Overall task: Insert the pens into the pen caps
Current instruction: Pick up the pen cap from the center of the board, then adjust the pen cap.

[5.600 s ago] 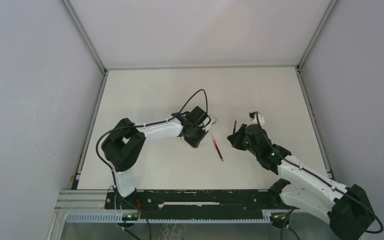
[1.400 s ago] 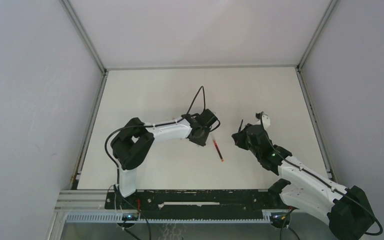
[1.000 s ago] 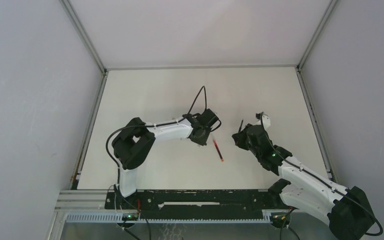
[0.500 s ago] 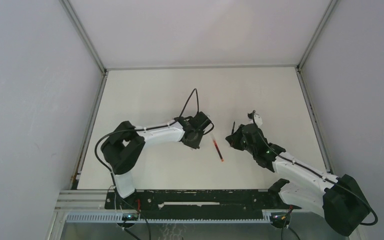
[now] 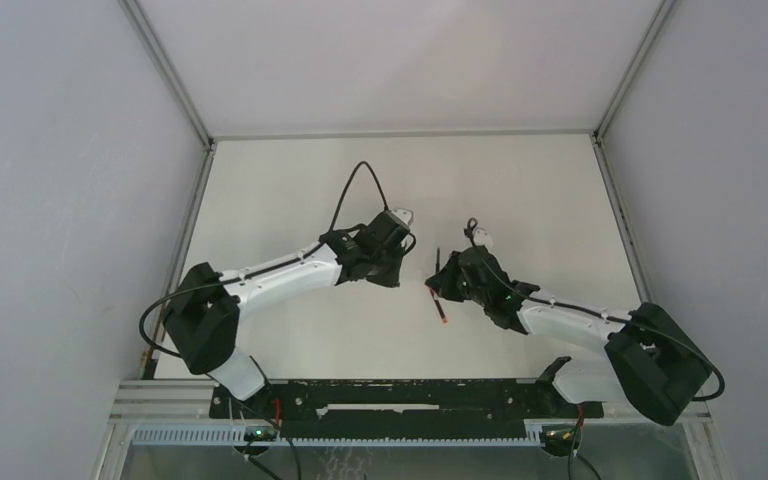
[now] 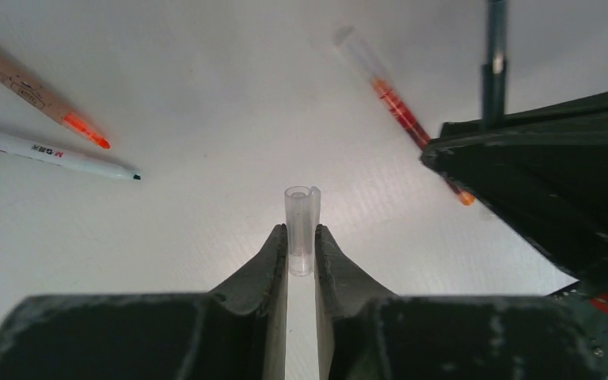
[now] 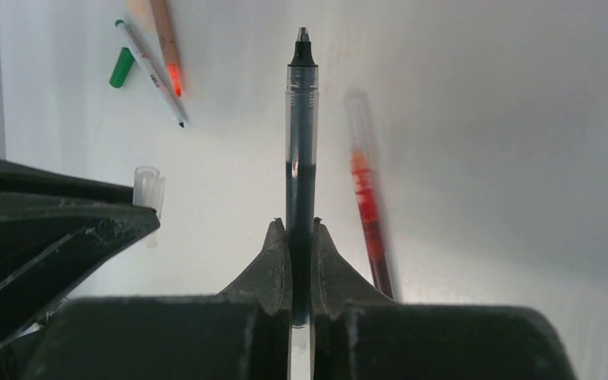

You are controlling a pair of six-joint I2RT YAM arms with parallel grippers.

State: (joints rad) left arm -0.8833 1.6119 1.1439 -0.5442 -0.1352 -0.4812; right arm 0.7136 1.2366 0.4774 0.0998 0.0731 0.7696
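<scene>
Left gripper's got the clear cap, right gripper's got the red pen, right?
No. The left gripper does hold the clear cap, but the right gripper holds the black pen; the red pen lies on the table, as the right wrist view shows.

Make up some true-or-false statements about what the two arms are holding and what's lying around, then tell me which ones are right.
1. The left end effector grips a clear cap. True.
2. The right end effector is empty. False: it is shut on a black pen.
3. The black pen is already pushed into the clear cap. False: the two are apart, each held by its own arm.
4. A red pen lies on the table. True.
5. The green cap is held by an arm. False: it lies on the table beside a white pen.
</scene>
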